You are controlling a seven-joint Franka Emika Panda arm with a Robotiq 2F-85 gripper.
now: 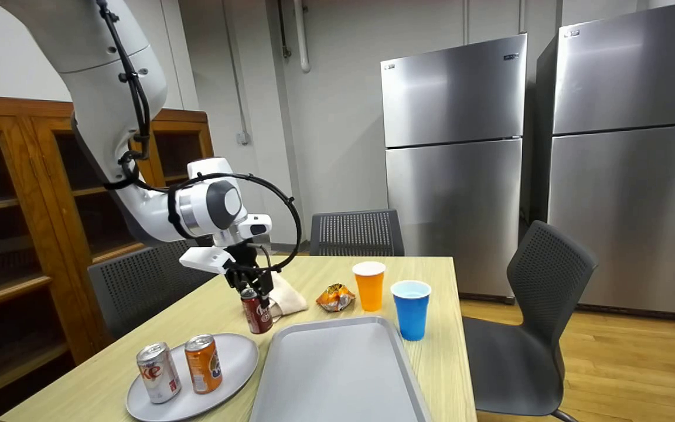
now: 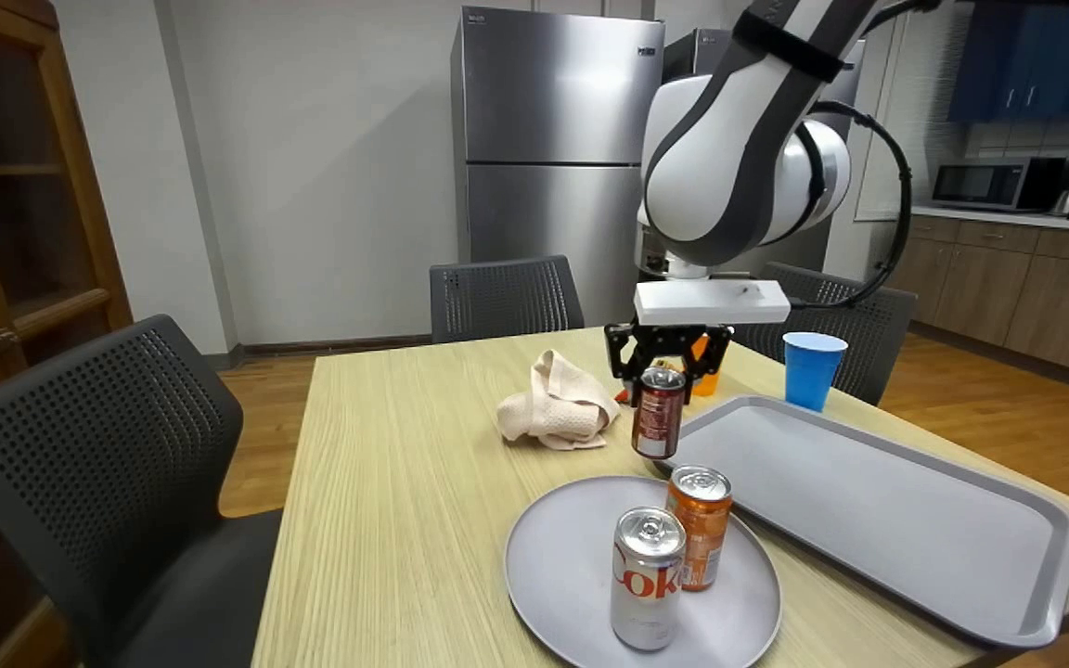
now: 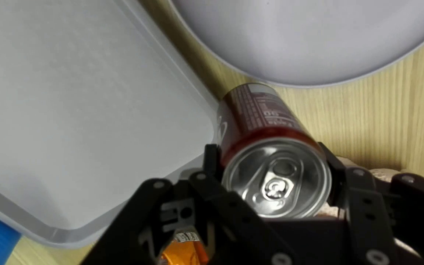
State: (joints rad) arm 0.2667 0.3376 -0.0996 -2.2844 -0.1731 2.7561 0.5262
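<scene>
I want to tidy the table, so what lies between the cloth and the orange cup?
A shiny orange packet lies between the cloth and the orange cup; an exterior view shows this plainly.

We see dark red soda can [image 3: 263, 114], large pale lettering on one side, fine-print panel on another, silver lid [image 3: 304, 198] with pull tab [image 3: 276, 187] lying flat. We find it roughly upright, clasped near lid by gripper [image 3: 272, 162]. In both exterior views, can just beside corner of grey tray [image 2: 869, 510] and near rim of round grey plate [image 2: 572, 557]. Whether base meets table [image 2: 405, 445], we cannot tell.
</scene>
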